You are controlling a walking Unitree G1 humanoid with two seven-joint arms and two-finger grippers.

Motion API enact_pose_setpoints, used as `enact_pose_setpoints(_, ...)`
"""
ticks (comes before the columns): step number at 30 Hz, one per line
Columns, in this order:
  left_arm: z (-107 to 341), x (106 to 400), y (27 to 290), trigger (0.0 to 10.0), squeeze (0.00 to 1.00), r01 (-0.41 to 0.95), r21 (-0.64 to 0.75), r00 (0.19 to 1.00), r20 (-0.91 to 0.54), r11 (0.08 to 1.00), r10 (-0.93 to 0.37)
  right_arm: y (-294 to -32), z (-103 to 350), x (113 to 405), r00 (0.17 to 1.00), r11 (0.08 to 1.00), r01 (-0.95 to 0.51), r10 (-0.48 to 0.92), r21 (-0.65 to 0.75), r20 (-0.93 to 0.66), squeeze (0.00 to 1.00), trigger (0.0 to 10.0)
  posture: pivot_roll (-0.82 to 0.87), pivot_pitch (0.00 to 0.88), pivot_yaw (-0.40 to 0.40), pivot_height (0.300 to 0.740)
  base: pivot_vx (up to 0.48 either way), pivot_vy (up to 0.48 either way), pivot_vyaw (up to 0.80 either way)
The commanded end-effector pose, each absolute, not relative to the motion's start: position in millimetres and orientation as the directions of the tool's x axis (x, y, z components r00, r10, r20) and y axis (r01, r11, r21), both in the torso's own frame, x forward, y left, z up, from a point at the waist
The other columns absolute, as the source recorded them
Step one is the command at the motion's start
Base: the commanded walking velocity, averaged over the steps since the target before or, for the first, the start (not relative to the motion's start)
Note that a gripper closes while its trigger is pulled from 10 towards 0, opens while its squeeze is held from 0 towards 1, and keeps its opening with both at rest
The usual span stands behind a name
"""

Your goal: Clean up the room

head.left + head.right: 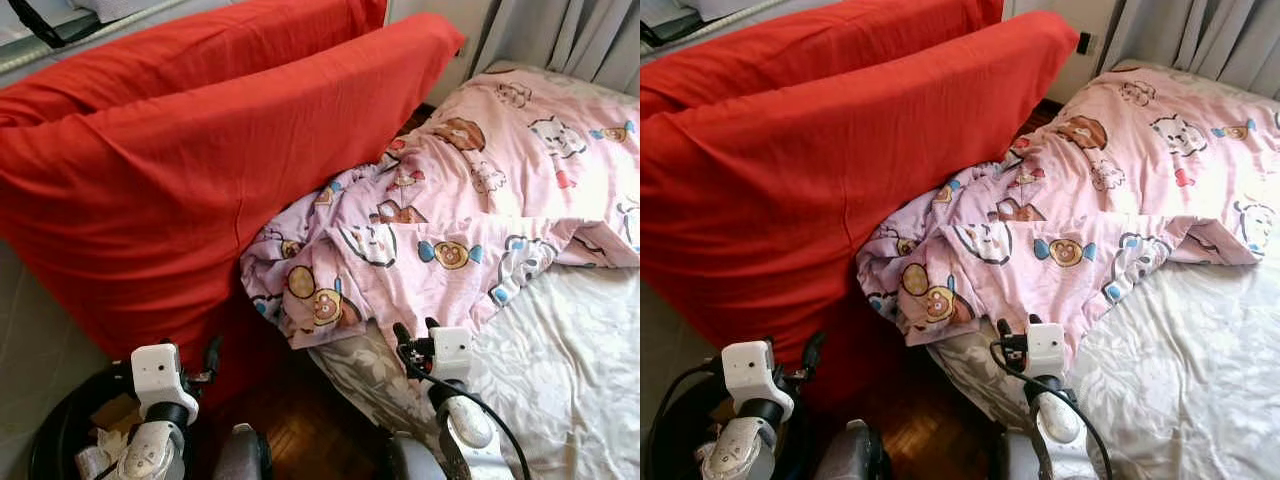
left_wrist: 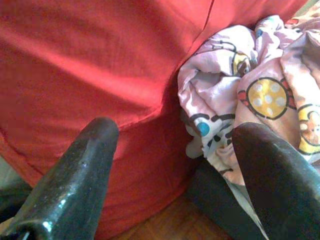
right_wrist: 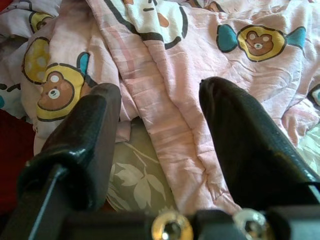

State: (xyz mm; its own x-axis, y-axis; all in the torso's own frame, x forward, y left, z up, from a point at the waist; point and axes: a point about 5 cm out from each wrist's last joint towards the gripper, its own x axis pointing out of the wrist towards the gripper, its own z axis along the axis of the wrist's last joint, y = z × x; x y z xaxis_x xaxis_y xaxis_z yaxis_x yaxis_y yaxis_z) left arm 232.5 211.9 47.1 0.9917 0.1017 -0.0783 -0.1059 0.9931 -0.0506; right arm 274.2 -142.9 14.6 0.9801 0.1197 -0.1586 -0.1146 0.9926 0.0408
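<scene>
One pink quilt (image 1: 470, 200) with cartoon bears lies crumpled on the bed (image 1: 570, 370), and its bunched corner hangs over the bed edge and touches the big red cushion (image 1: 200, 170) that leans beside the bed. Under the quilt a pale flowered sheet (image 3: 135, 185) covers the mattress.

The right gripper (image 3: 160, 120) hovers just in front of the quilt's lower fold, its two fingers spread wide with nothing between them. The left gripper (image 2: 175, 165) is also wide open and empty, pointing at the gap where the red cushion meets the quilt corner.

I think the next step is to take the quilt and straighten it. The risk is that the fingers pinch also the sheet below, so both layers get pulled together; or the quilt corner stays trapped against the cushion and drags when it is lifted.

Near the left arm, on the wooden floor (image 1: 300, 420), stands a round black bin (image 1: 60, 430); inside I see some crumpled paper (image 1: 105, 450), but the rest is hidden.
</scene>
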Motion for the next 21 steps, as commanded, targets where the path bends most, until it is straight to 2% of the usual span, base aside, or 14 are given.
enact_pose_setpoints(1, 45.8, 229.2, 213.3, 10.0, 0.0, -0.108, -0.038, 0.99, -0.093, 0.993, 0.104, -142.7, 12.5, 273.2, 0.979, 0.993, -0.112, 0.117, 0.042, -0.169, 0.0, 10.0, -0.04, 0.16, 0.022, 0.643, 0.0, 0.0, 0.0)
enact_pose_setpoints(21, 49.2, 232.1, 214.1, 10.0, 0.0, -0.093, -0.025, 0.992, -0.093, 0.995, 0.09, -139.8, 13.9, 276.3, 0.976, 0.992, -0.126, 0.127, 0.019, -0.178, 0.0, 10.0, -0.03, 0.172, 0.03, 0.633, 0.0, 0.0, 0.0)
